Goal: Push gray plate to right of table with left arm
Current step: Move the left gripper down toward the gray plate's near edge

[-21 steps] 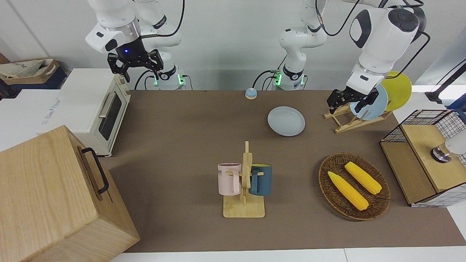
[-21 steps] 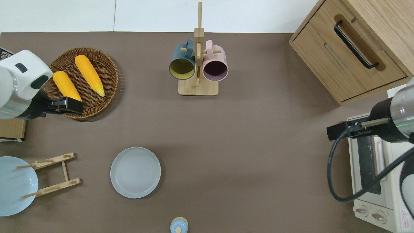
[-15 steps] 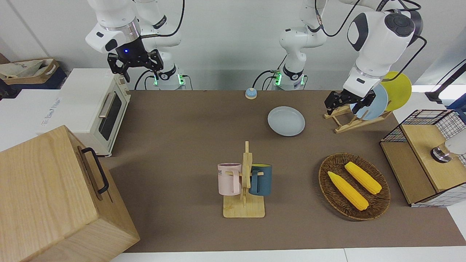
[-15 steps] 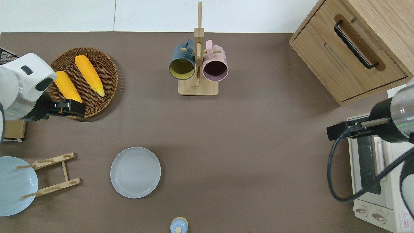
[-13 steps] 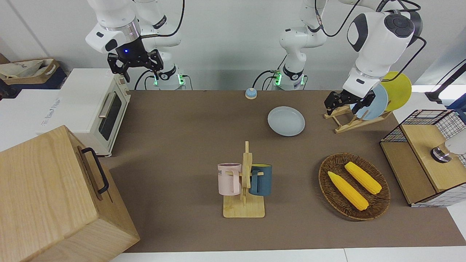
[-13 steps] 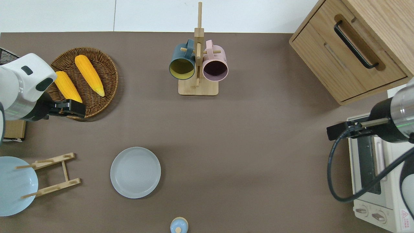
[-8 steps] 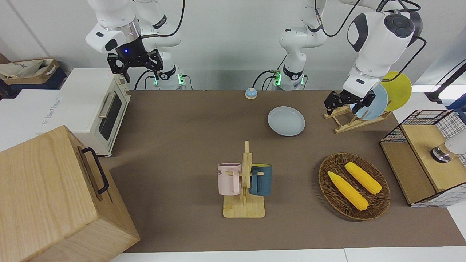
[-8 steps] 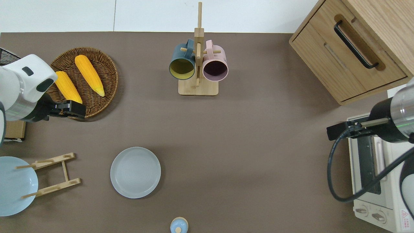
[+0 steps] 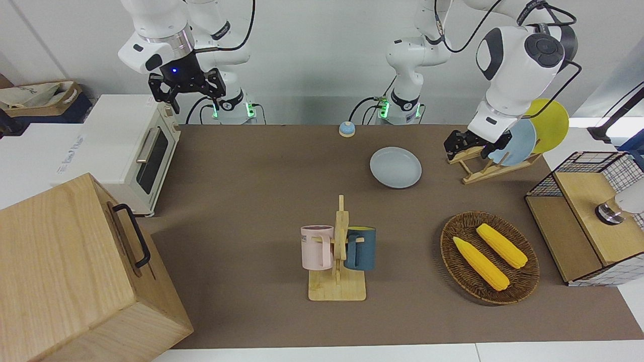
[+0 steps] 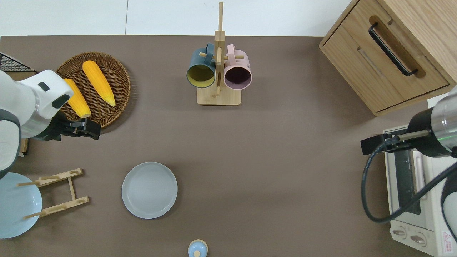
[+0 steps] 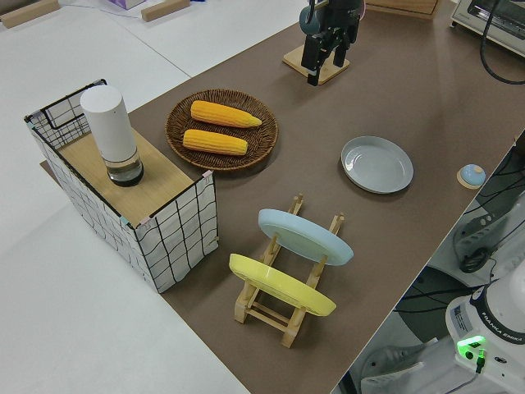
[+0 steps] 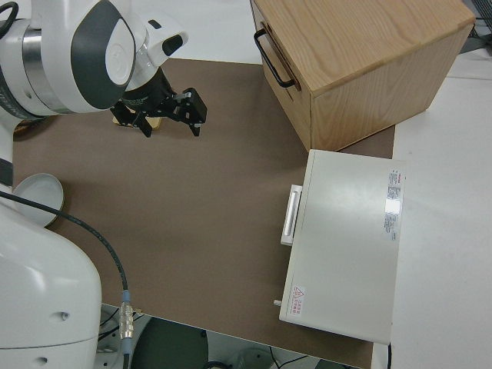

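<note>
Nearby, the left tool [image 10: 87, 129], seemingly open, hovers beside a basket [image 10: 116, 66] holding two corn cobs [image 10: 98, 87].

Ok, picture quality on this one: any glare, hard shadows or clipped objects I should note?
Front view: even light, with soft shadows beside the wooden drawer box and toaster oven. Overhead view: the gray plate is sharp with no glare, and the light blue plate is cut by the frame edge. Right side view: a bright reflection on the oven top.
</note>
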Robot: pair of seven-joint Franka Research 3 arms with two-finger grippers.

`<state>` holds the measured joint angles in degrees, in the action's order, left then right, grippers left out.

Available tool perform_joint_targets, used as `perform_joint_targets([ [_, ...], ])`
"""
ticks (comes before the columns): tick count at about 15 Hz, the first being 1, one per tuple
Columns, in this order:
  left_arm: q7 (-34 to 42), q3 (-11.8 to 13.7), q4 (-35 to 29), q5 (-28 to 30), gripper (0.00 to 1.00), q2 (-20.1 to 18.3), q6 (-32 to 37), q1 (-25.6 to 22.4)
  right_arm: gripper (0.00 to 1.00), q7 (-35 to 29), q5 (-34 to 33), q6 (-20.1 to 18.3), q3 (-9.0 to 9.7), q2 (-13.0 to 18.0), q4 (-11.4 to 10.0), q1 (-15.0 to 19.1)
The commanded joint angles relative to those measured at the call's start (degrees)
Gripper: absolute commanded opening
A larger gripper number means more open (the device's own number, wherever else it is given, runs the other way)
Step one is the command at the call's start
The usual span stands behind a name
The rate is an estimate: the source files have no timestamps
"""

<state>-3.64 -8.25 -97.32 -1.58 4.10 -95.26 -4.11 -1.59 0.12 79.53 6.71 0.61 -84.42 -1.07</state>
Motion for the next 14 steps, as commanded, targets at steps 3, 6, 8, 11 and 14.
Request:
perform_joint_targets([
  [3, 0.1, 0.1, -5.2, 0.3, 0.99, -2.3, -1.5, 0.9, 0.983, 0.0, 0.6, -0.7, 0.85, 0.4, 0.2, 1.2],
  [6, 0.1, 0.0, -11.7, 0.2, 0.99, -5.4, -7.1, 0.9, 0.983, 0.0, 0.6, -0.7, 0.76, 0.4, 0.2, 1.2],
  [8, 0.1, -0.1, -17.1, 0.6, 0.99, -8.0, -11.5, 0.9, 0.983, -0.1, 0.6, -0.7, 0.76, 0.4, 0.2, 1.2],
  [11, 0.7, -0.1, -21.1, 0.7, 0.99, -8.7, -14.8, 0.9, 0.983, 0.0, 0.6, -0.8, 0.85, 0.4, 0.2, 1.2],
  [14, 0.8, -0.2, -25.6, 0.7, 0.99, -9.5, -20.4, 0.9, 0.983, 0.0, 0.6, -0.7, 0.76, 0.4, 0.2, 1.2],
])
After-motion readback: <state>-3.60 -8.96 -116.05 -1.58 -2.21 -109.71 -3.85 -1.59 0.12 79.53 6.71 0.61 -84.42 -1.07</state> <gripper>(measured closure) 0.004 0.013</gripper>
